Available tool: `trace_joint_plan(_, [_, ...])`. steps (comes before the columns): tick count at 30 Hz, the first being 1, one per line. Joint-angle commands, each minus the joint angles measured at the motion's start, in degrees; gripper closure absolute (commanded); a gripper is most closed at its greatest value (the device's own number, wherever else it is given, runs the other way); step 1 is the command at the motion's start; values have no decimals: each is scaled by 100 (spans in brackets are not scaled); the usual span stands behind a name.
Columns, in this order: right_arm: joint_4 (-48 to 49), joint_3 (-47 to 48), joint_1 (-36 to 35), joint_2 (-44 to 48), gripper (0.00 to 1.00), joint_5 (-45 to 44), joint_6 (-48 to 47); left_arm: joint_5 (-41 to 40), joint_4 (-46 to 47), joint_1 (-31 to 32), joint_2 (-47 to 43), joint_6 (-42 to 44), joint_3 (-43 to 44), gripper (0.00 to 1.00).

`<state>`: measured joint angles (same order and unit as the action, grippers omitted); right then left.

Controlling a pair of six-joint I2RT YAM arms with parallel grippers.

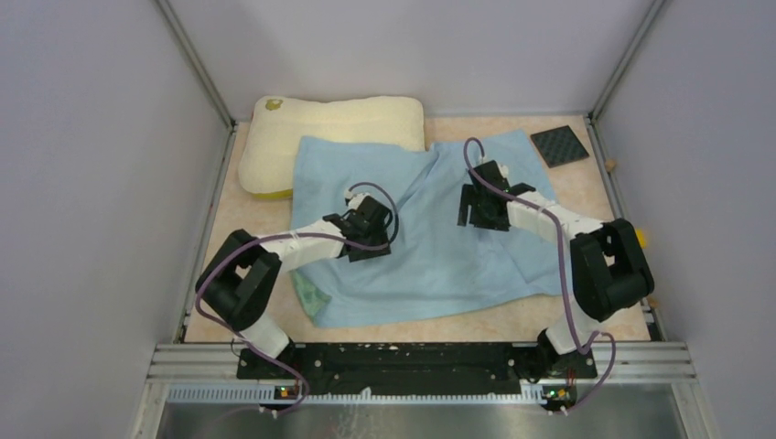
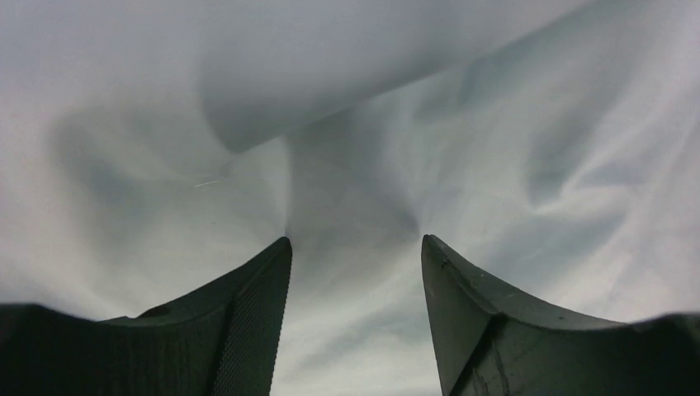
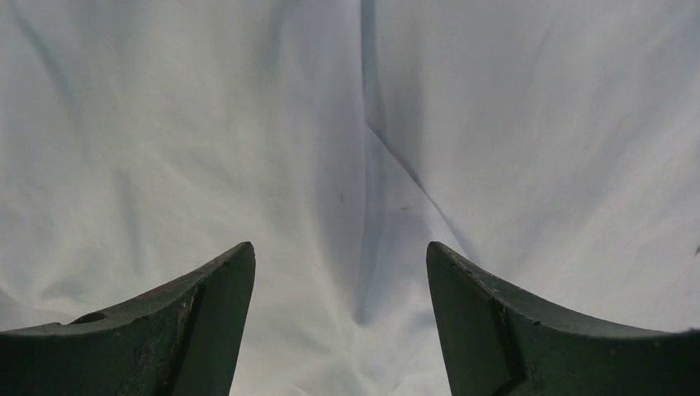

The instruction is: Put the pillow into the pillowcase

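Observation:
The light-blue pillowcase point(image 1: 430, 238) lies spread and wrinkled over the middle of the table, with a green patterned corner point(image 1: 313, 297) turned up at its near left. The cream-white pillow point(image 1: 320, 128) lies at the back left, its near edge partly under the pillowcase. My left gripper point(image 1: 377, 219) is open, pointing down close over the case's left half; folds fill its view point(image 2: 355, 165). My right gripper point(image 1: 480, 208) is open over the case's right half, with a crease between the fingers point(image 3: 363, 206). Neither holds anything.
A small black textured square pad point(image 1: 559, 145) lies at the back right corner. Grey walls and metal posts close in the table on three sides. A yellow bit point(image 1: 640, 240) shows behind the right arm at the right edge.

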<state>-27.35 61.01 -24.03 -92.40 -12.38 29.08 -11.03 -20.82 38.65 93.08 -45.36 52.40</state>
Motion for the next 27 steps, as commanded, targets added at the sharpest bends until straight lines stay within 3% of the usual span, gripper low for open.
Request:
trace_joint_plan(1, [200, -497, -71, -146, 27, -112, 15, -607, -281, -24, 162, -819, -310, 42])
trace_joint_plan(3, [348, -763, -138, -123, 31, -43, 78, -758, -438, -29, 131, -1046, -488, 58])
trace_joint_plan(7, [392, -1074, -476, -46, 53, -22, 310, -1218, -945, -63, -324, -1661, -900, 96])
trace_joint_plan(11, [364, -1295, -1043, 164, 85, 22, 655, -1759, -1874, -225, -1247, -2467, -1289, 100])
trace_joint_plan(14, [290, -1418, -1653, 355, 96, -72, 1005, -2287, -2758, -361, -2220, -3174, -1498, 100])
trace_joint_plan(19, [151, -1746, -2547, 671, 98, -248, 1581, -2952, -3594, -556, -3494, -3659, -1509, 100])
trace_joint_plan(22, [-30, -1979, -2676, 1079, 98, -318, 1755, -3121, -3473, -665, -3719, -3196, -1241, 100])
trace_joint_plan(24, [-256, -2065, -2687, 1485, 87, -494, 1781, -3190, -3027, -671, -3671, -2226, -937, 88])
trace_joint_plan(27, [-584, -1700, -2679, 2029, 49, -715, 1386, -2974, -1966, -666, -3446, -581, -416, 45])
